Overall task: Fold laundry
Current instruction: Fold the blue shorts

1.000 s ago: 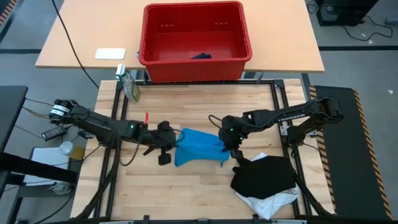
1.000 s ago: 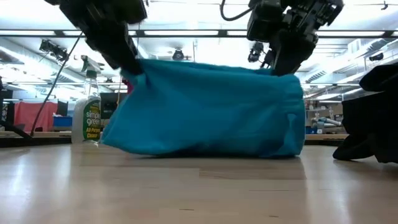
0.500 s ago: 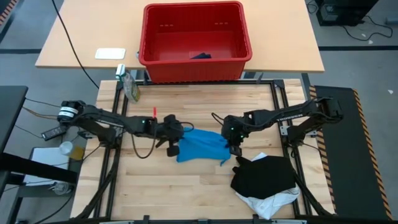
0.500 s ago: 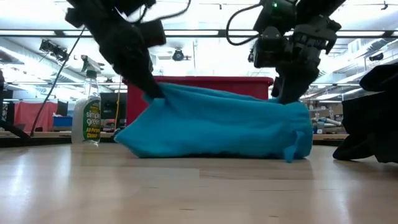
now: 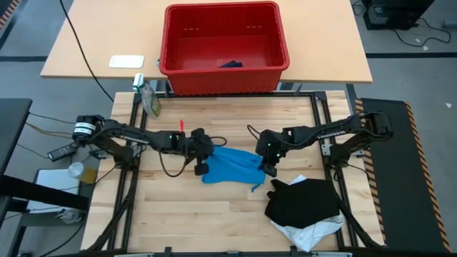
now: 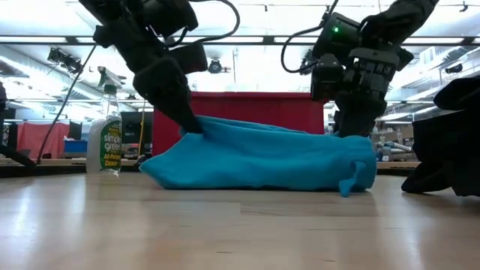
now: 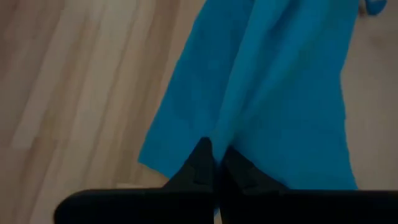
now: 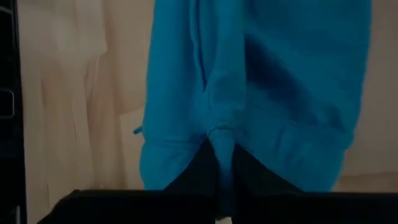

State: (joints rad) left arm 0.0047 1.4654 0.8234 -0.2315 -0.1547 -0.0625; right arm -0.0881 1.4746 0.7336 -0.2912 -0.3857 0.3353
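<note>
My left end effector (image 7: 214,167) is pinched tight on one edge of the bright blue garment (image 5: 230,166), and my right end effector (image 8: 222,155) nips a bunched fold at its opposite edge. The cloth lies low across the middle of the worktop (image 5: 214,214) between them. Off to my right sits the black garment (image 5: 303,200) on a white one (image 5: 310,232) (heaped together). Farthest back stands the red basket (image 5: 225,46).

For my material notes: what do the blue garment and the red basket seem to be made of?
Blue garment: soft matte cloth, likely a knit; it sags and creases between the two end effectors pinching it. Red basket: apparently rigid moulded plastic, slightly glossy, with straight walls and small slots near the rim.
</note>
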